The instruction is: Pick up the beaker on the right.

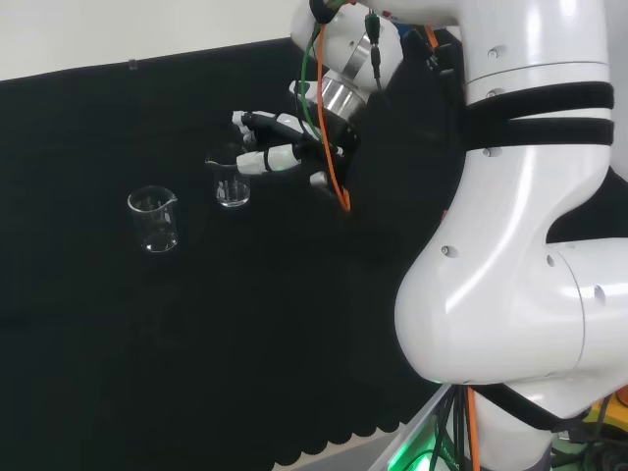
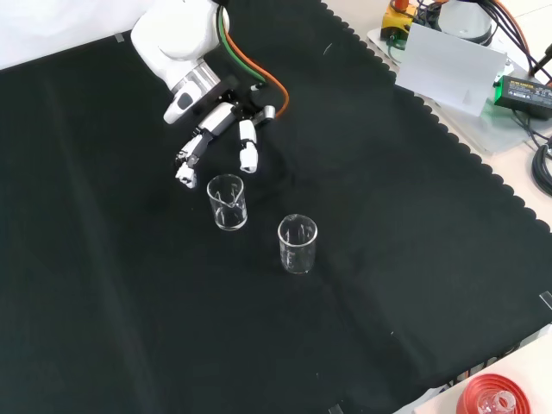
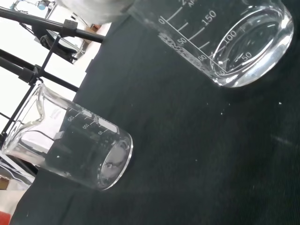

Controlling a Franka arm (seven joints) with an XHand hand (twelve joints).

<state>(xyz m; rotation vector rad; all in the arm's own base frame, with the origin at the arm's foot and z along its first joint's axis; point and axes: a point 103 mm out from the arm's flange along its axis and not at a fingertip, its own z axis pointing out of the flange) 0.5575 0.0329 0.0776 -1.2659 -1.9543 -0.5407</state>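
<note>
**Robot hand beside beaker, no grasp made**

Two clear glass beakers stood upright on the black-covered table (image 1: 88, 373). In the head view the right beaker (image 1: 233, 183) stood just beside the robot hand (image 1: 280, 147), whose fingers were extended and released, holding nothing. The other beaker (image 1: 154, 219) stood apart to the left. The target appeared empty, light, rigid, smooth and breakable; a hold round the side wall below the rim seemed best. Contact between fingertips and glass could not be confirmed, since clear walls blended into the cloth.

The robot hand (image 2: 216, 129) hangs low, fingers (image 2: 248, 147) spread and relaxed.
</note>
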